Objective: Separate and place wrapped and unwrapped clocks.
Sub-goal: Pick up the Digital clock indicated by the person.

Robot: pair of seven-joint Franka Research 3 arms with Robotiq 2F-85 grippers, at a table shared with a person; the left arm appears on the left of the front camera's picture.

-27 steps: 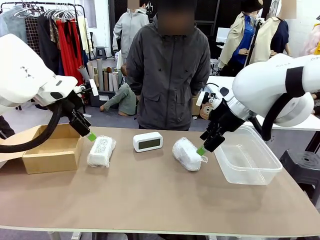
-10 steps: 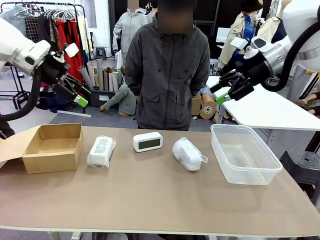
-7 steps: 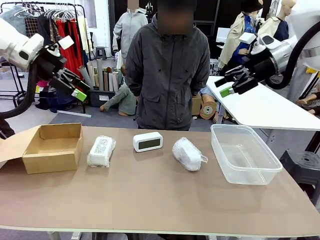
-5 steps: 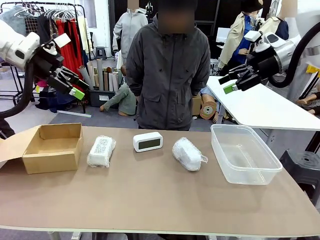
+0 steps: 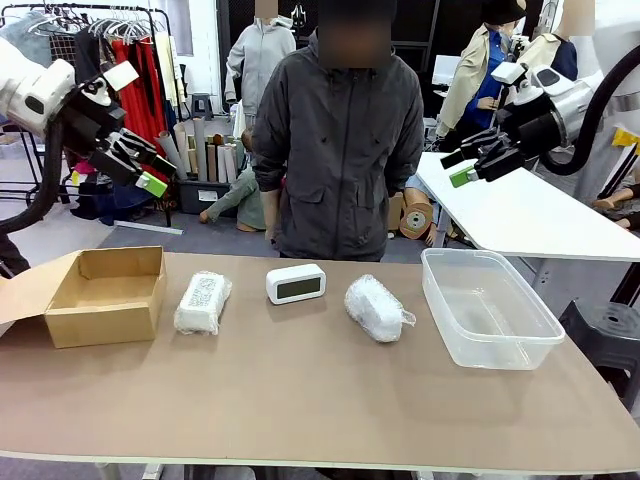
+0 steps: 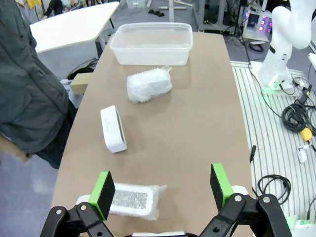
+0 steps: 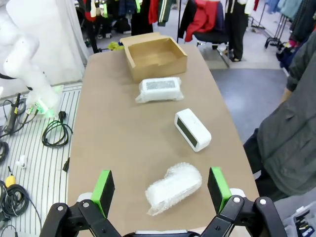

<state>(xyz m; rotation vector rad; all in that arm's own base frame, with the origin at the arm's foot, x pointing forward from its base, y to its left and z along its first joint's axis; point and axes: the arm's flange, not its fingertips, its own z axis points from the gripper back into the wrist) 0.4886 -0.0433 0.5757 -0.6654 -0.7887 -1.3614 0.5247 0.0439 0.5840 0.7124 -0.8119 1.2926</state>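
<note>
On the smooth tan desk in front of me, an open brown cardboard box sits toward my left end and a clear rectangular plastic tub toward my right end. Between them three things lie in a row, each apart from its neighbours. A flat whitish bubble-wrapped lump with a speckled face is just beside the box. A bare white rounded-rectangular digital clock with a dark screen stands in the middle. A rounder, crinkled bubble-wrapped lump lies near the tub. A person in a dark grey zip jacket stands at the far edge of the desk, right behind the clock.

My left end effector is raised high on the box side, its green-padded fingers spread wide and holding nothing. My right end effector hangs about as high on the tub side, its fingers spread wide as well and empty. Both arms are well above the desk, and each wrist looks down along the desk's length.
</note>
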